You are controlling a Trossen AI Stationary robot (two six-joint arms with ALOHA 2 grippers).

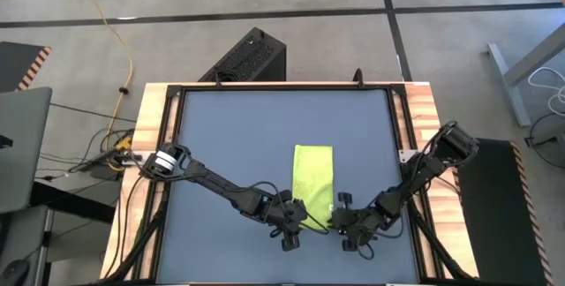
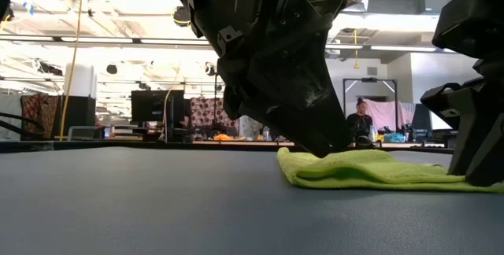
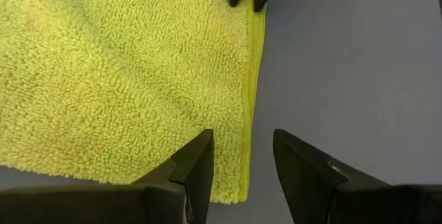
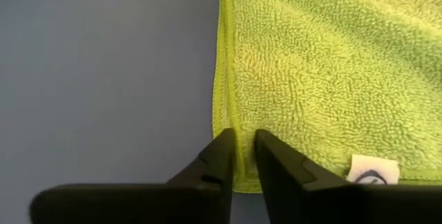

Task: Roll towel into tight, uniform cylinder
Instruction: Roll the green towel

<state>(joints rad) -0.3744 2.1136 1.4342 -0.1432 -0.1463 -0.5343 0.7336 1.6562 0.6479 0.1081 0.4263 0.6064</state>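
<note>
Left gripper (image 3: 242,175): lowered to the near edge of the towel at its left corner, fingers parted by a moderate gap that straddles the hemmed edge; the cloth lies between the tips, but whether it is pinched cannot be told. Right gripper (image 4: 245,158): lowered to the same near edge at the opposite corner, fingers drawn close, only a narrow slit between them, the hem running into that slit; a firm hold cannot be confirmed.

Both arms reach inward from the table's sides, elbows low, wrists angled toward each other, the two grippers close together in the high view.

One small bright lime-green terry-cloth towel (image 1: 314,180) lies flat and folded into a narrow strip on the one dark blue-grey mat (image 1: 229,136), right of centre, toward the near side. No roll is formed. One white label (image 4: 373,169) sits at the towel's corner beside the right gripper.

Count: two arms, two grippers, one towel, one mat, one wooden-edged table (image 1: 148,114).
</note>
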